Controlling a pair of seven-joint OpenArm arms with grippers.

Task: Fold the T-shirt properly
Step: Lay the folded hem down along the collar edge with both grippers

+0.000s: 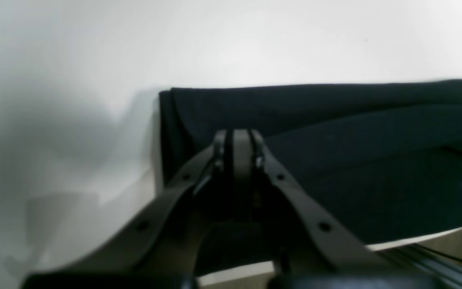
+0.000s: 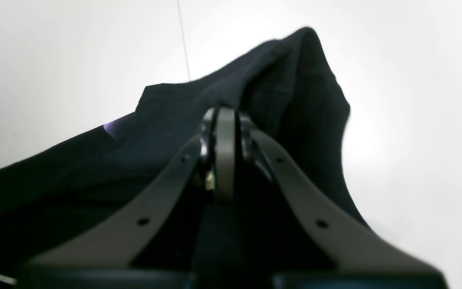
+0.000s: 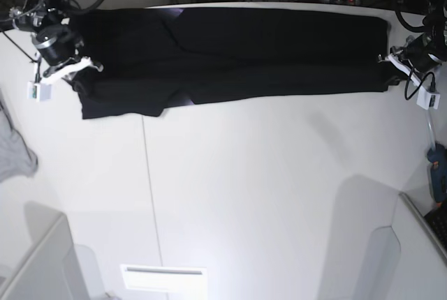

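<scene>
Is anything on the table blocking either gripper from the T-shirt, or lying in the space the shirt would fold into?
Nothing visible does. The left gripper and right gripper are both shut, right at the ends of the T-shirt. The white table in front of it looks bare; the grey cloth lies off at the edge.

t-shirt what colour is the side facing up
Plain black T-shirt, clearest in the base view.

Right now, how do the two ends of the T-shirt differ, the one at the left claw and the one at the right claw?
At the left claw the T-shirt hangs off the table with a straight edge. At the right claw it bunches into a raised peak, and a purple patch shows. Both claws are shut over black cloth.
</scene>
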